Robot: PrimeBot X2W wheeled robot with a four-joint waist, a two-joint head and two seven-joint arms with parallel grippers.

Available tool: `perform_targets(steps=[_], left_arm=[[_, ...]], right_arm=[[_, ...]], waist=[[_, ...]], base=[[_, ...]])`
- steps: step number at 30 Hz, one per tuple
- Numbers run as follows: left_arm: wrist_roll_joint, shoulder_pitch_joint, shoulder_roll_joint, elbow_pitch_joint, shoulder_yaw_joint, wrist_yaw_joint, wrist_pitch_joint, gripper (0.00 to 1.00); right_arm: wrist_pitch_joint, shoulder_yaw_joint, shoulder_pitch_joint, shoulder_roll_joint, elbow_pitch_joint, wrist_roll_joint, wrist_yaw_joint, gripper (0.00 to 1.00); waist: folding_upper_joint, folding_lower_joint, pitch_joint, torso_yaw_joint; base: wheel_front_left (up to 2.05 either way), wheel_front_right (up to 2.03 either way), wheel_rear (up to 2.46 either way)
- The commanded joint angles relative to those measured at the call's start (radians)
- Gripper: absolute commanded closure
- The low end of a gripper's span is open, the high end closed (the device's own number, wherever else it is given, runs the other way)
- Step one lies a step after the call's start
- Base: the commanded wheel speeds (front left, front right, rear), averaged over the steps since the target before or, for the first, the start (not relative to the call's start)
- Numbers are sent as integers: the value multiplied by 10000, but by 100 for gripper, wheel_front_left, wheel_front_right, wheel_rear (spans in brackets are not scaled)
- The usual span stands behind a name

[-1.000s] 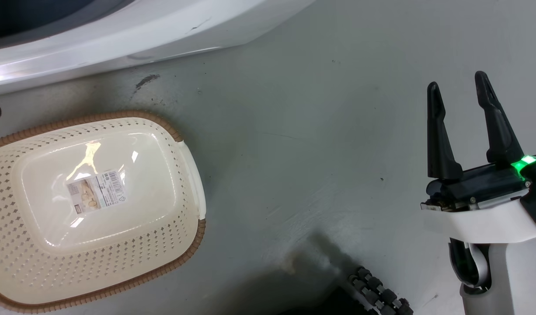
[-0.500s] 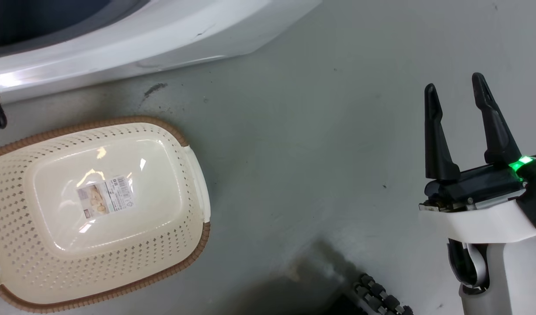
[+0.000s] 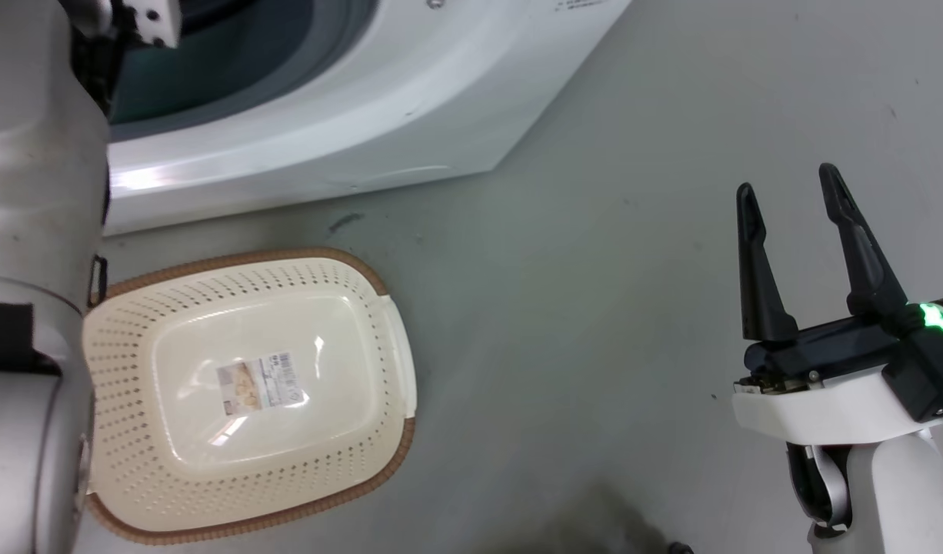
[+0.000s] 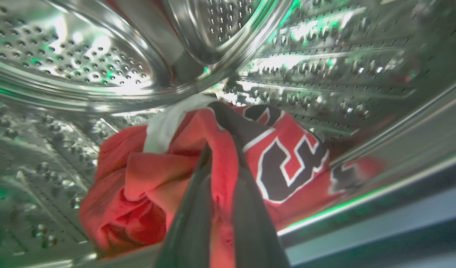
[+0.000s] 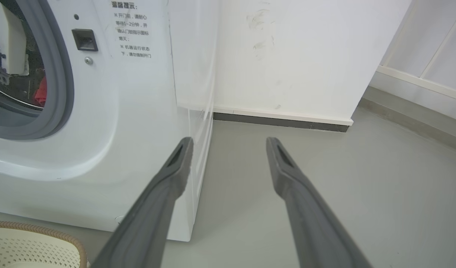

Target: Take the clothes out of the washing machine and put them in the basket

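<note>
At the left wrist view's centre, the clothes (image 4: 287, 156) are pinched by a thin fold in the left gripper's (image 4: 221, 156) jaws, inside the washing machine (image 4: 324, 74). That fold could be pulled free at the door rim before the basket (image 3: 233, 259) is reached.

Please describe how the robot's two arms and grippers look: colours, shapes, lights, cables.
The right gripper has two long black fingers, tapering to narrow tips, on a black base with a green light. Its wrist shell is white, with what looks like a dark cable loop underneath. The left arm is pale silver-grey and rounded, with a black band. The left gripper also has long dark grey fingers.
</note>
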Motion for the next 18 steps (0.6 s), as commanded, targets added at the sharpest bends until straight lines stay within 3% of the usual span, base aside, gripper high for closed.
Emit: perform_targets(steps=[1,8,18], left_arm=[[-216,382,-127,-92,-104,2,-365,100],[-890,1549,-365,-490,-744,1,-1377,100],[-1914,3402,-417,-1823,-1595,1,-1982,100]], right_arm=[[-21,-1,156,9,32,-119,-7,0],[-21,-125,403,9,160,-386,-7,0],[-21,-103,1011,8,384,-658,-7,0]], waist=[[0,1,-599,468],[0,1,-1464,973],[0,1,-2896,1482]], base=[[0,0,0],[0,0,0],[0,0,0]])
